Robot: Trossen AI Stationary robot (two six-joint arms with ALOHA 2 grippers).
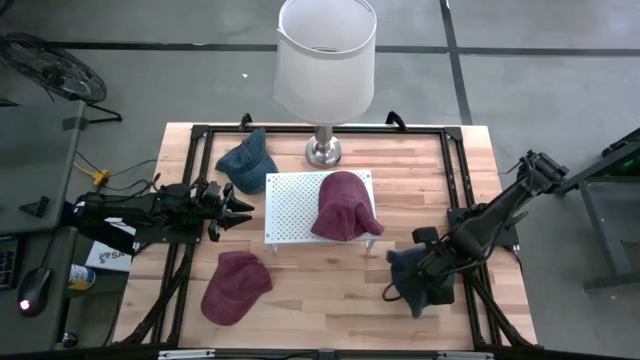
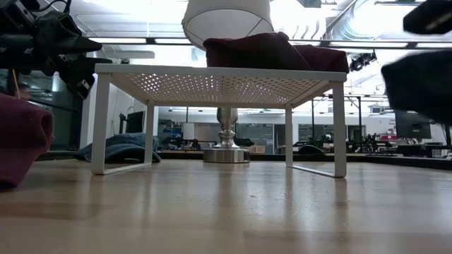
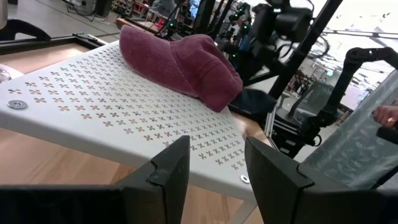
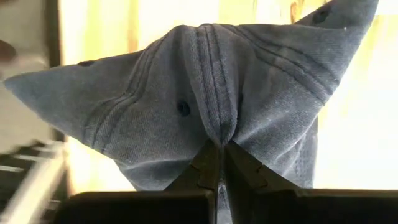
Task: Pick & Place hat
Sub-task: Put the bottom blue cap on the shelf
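Note:
A blue cap (image 1: 418, 282) hangs in my right gripper (image 1: 428, 258) near the table's right side, above the wood; it is the dark shape (image 2: 421, 81) in the low view. A maroon hat (image 1: 345, 205) lies on the white perforated shelf (image 1: 290, 205), its brim drooping over the shelf's right edge. A second maroon hat (image 1: 235, 286) lies on the table near the front, and another blue hat (image 1: 247, 163) lies behind the shelf's left end. My left gripper (image 1: 240, 210) hovers open just left of the shelf, pointing at it (image 3: 216, 165). My right gripper (image 4: 219, 155) pinches a gathered fold of the blue cap's crown (image 4: 217, 127) between its two fingers, along a seam. The cloth bunches at the fingertips and spreads out to both sides. The cap is lifted clear of the table.
A lamp with a white shade (image 1: 325, 55) stands on its metal base (image 1: 322, 151) behind the shelf. A black frame (image 1: 200, 135) runs round the tabletop. Bare wood (image 1: 330, 295) lies in front of the shelf, between the maroon hat and the held cap.

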